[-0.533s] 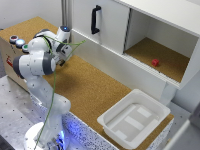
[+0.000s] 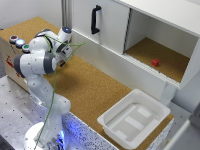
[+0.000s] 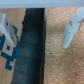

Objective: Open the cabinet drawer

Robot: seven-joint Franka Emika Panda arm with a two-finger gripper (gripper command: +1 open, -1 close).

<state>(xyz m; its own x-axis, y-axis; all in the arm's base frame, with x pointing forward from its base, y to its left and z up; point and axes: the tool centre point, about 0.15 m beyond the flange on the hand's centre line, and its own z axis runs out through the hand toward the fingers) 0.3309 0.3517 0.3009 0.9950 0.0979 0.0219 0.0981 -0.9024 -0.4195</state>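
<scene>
Hovering over the cork worktop (image 2: 95, 90) near its far-left corner, the jaws are spread and hold nothing. The cabinet (image 2: 150, 35) stands along the worktop's back edge — its upright black handle (image 2: 94, 19) lies well apart from them, toward the exterior view's right.

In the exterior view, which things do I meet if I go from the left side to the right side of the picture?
Coloured buttons → robot arm's gripper → black handle on the cabinet → white tub → small red object in the cork-lined compartment.
</scene>
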